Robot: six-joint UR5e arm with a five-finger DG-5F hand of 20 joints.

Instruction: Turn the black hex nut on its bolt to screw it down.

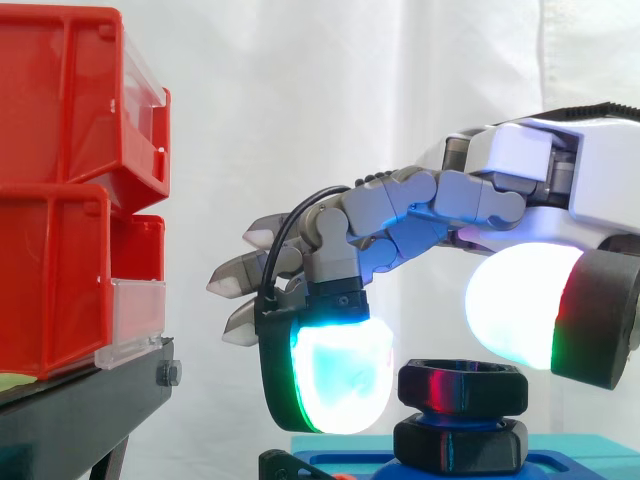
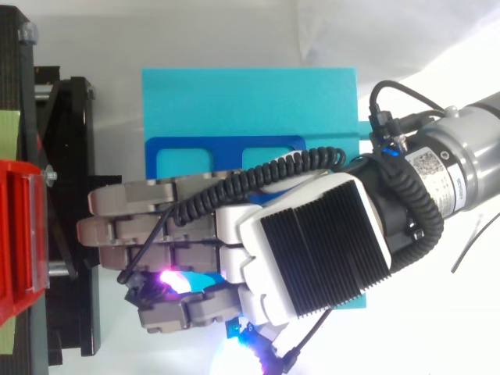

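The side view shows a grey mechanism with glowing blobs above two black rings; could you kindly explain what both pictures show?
It is a robot arm ending in a hand with fingers and a thumb. The glowing blobs are its own fingertip pads. The side view looks level across the work, and the top view looks straight down on it. Below the hand, a black hex nut sits above a second black hex piece, on a turquoise block. At the left are red bins on a black stand. The pads flank the nut with a gap showing, so the hand seems to hold nothing.
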